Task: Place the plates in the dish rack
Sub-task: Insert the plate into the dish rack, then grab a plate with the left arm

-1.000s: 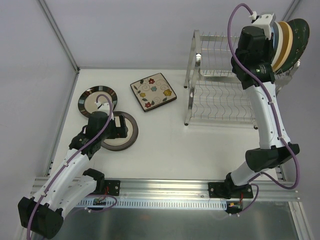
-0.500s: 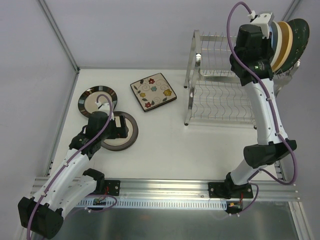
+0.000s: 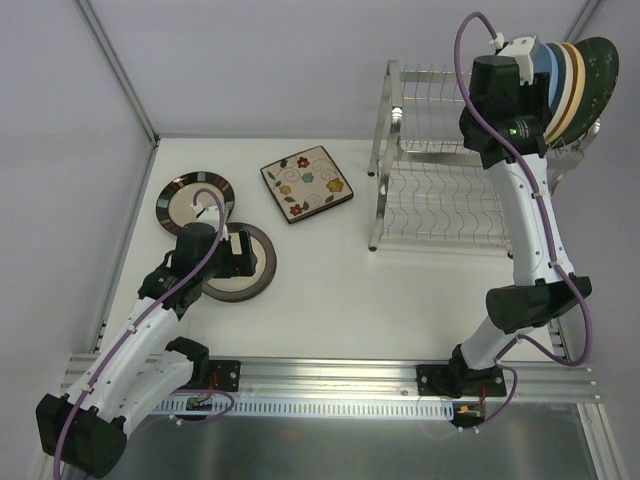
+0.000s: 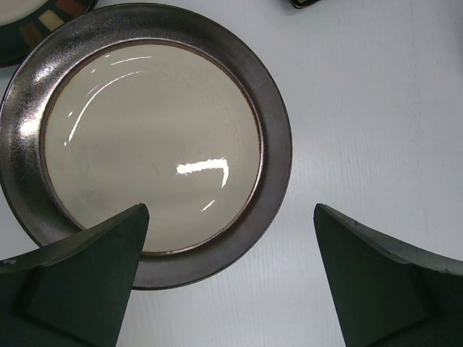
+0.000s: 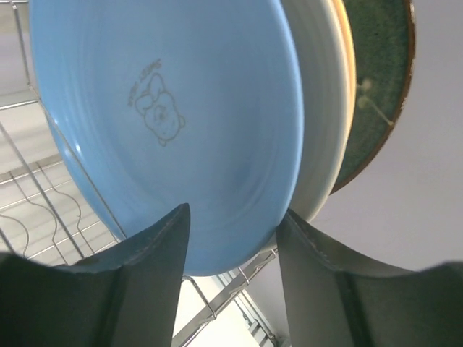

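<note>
— Looking at the right gripper (image 5: 233, 217): what does it hold?
— Nothing. Its jaws stand partly apart, just in front of the round pale blue plate (image 5: 166, 108), which stands upright in the shiny silver wire dish rack (image 3: 440, 200) against a round cream plate (image 5: 322, 130).
— And the left gripper (image 4: 230, 210)?
— Wide open and empty, above the round brown-rimmed plate (image 4: 145, 144), which lies flat on the white table (image 4: 376, 108).
</note>
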Controlling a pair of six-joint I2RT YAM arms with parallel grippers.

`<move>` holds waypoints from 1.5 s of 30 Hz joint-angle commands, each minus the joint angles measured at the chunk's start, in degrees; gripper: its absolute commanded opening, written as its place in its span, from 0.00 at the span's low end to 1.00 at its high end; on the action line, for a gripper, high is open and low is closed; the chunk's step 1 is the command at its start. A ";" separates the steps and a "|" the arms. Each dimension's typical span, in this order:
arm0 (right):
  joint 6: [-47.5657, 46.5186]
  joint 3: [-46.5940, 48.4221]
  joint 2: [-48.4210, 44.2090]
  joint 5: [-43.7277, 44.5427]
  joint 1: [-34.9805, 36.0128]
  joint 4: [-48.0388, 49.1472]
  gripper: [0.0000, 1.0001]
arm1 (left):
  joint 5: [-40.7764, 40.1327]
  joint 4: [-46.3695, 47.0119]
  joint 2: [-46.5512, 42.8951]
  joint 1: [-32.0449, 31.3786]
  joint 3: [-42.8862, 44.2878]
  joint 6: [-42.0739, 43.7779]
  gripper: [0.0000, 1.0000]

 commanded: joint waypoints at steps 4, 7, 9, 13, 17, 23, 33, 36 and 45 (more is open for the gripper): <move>1.77 0.17 -5.52 -4.09 -0.20 -1.85 0.61 | 1.71 1.01 -0.50 0.59 0.69 -0.47 0.99; 2.21 -0.97 -7.63 -5.24 -0.11 -1.32 0.63 | 1.71 1.01 -0.67 0.59 0.69 -0.47 0.99; 2.56 -1.77 -9.12 -5.85 -0.11 -1.06 0.66 | 1.71 1.01 -0.59 0.59 0.78 -0.56 0.99; 3.62 -2.56 -11.50 -7.34 -0.03 -0.97 0.71 | 1.71 1.01 -0.67 0.68 0.69 -0.56 0.99; 5.11 -3.70 -13.87 -9.62 -0.11 -1.23 0.75 | 1.71 1.01 -0.85 0.68 0.69 -0.56 0.99; 7.66 -4.93 -18.09 -16.99 -0.11 -1.32 0.82 | 1.62 1.01 -1.03 0.68 0.69 -0.65 0.99; 13.19 -15.47 -30.30 -35.46 -0.20 3.77 1.00 | 1.71 1.01 -0.59 0.85 0.78 -0.91 0.99; 14.95 -20.56 -34.61 -41.26 -0.20 5.00 1.00 | 1.62 1.10 -0.32 1.03 0.78 -1.26 0.99; 21.02 -35.94 -50.32 -54.27 -0.11 7.47 1.00 | 1.70 1.01 1.70 2.08 1.22 -3.11 0.99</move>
